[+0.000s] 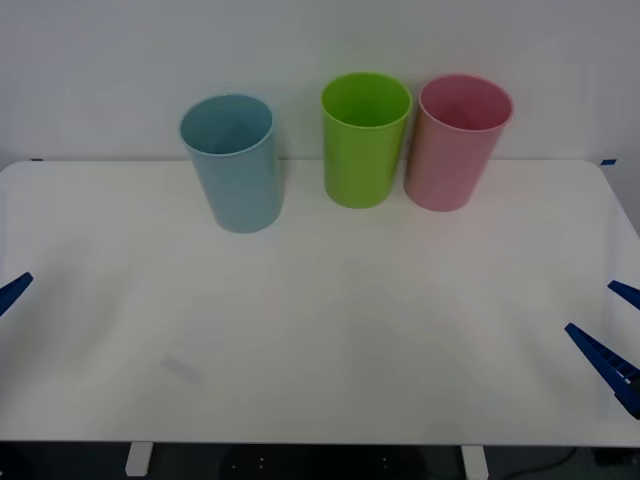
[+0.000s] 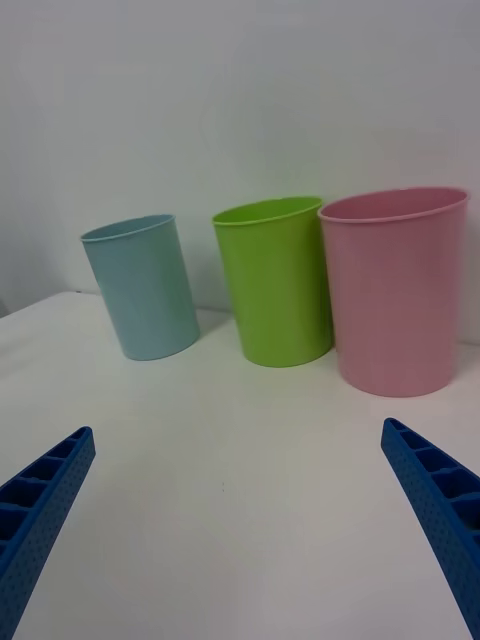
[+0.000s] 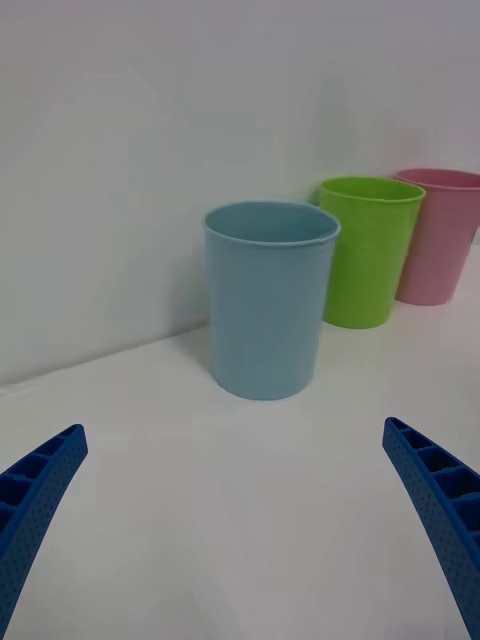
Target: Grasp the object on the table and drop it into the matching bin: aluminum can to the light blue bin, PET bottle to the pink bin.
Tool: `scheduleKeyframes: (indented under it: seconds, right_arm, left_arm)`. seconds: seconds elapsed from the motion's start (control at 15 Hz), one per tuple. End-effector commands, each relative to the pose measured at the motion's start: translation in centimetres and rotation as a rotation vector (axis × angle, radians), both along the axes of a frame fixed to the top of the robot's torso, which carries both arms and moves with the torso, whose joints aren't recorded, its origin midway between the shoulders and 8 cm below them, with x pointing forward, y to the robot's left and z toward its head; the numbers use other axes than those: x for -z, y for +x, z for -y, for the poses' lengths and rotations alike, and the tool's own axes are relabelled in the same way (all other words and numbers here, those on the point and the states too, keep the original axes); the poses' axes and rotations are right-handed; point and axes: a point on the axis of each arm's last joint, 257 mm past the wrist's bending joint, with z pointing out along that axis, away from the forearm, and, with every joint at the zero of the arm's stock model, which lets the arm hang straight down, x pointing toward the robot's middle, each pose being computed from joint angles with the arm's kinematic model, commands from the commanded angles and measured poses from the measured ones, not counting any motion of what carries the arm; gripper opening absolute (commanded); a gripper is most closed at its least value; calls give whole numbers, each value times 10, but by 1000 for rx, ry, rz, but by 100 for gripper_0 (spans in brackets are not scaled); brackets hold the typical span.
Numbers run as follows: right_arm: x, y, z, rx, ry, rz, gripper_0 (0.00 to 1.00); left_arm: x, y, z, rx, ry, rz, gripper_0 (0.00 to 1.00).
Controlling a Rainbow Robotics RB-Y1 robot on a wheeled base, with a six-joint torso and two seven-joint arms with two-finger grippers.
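Standing upright at far side of wide white table point(image 1: 320, 350): pale blue plastic bin point(image 1: 232, 162), lime green bin point(image 1: 365, 138) beside, pink bin point(image 1: 458, 140) touching green. No writing readable. Left gripper point(image 3: 240, 530), right gripper point(image 2: 240, 530) spread wide, holding nothing, well above near table edges.

Light blue bin point(image 1: 233, 165) and pink bin point(image 1: 458, 145) stand upright and open-mouthed at the far edge of the white table point(image 1: 320, 340), the blue bin leftmost.
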Motion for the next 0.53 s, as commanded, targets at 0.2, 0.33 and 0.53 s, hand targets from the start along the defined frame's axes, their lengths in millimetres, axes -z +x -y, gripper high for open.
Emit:
scheduleKeyframes:
  seconds: [0.2,0.33,0.53]
  right_arm:
    - [0,0,0,0,0,0,100]
    - [0,0,0,0,0,0,100]
    - [0,0,0,0,0,0,100]
  left_arm:
    - [9,-20,-7,-15,-44,-23,100]
    - [10,-22,-7,-17,-49,-26,100]
    - [10,-22,-7,-17,-49,-26,100]
